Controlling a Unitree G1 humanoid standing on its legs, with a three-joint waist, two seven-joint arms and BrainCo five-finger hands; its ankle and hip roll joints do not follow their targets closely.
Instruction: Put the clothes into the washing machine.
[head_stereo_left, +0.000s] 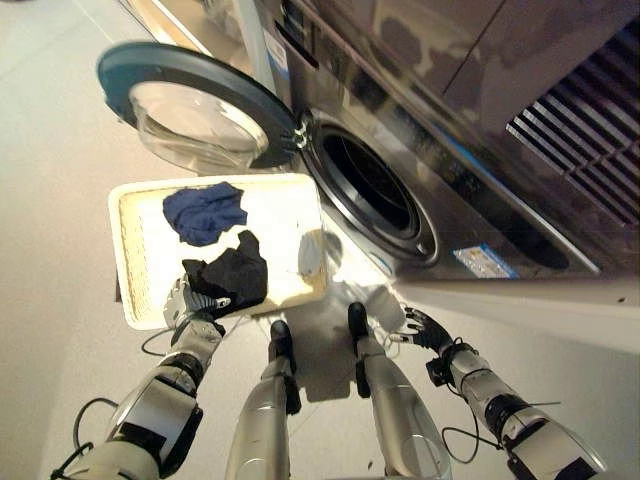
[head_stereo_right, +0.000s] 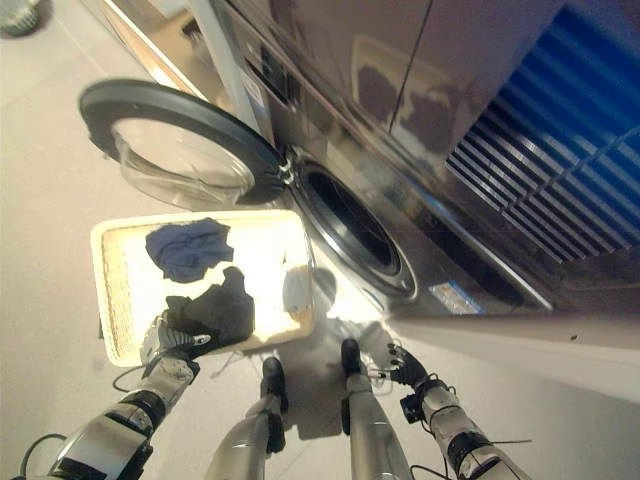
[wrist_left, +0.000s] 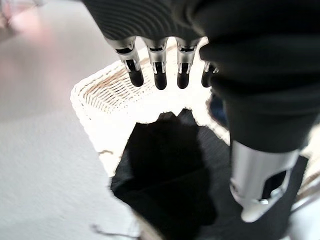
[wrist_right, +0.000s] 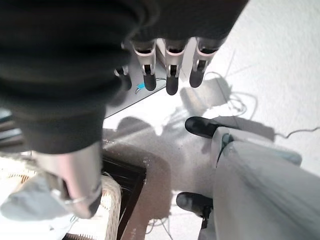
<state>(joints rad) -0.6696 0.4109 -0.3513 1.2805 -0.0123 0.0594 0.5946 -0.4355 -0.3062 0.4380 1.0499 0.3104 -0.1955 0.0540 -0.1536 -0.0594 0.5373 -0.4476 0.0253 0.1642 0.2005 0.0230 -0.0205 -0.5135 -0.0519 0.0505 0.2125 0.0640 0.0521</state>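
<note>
While the front-loading washing machine (head_stereo_left: 400, 190) stands with its door (head_stereo_left: 195, 105) open, the wicker basket (head_stereo_left: 135, 270) holds a blue garment (head_stereo_left: 205, 212) beyond the open left hand (head_stereo_left: 190, 303), whose fingertips touch the black garment (head_stereo_left: 232, 270). Next: close on it. The right hand (head_stereo_left: 425, 328) hangs relaxed, empty.

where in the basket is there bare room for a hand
Bare patch along the white wicker basket's far left side, beside the blue cloth. Crowded at the near edge, where the left hand meets the black cloth.
</note>
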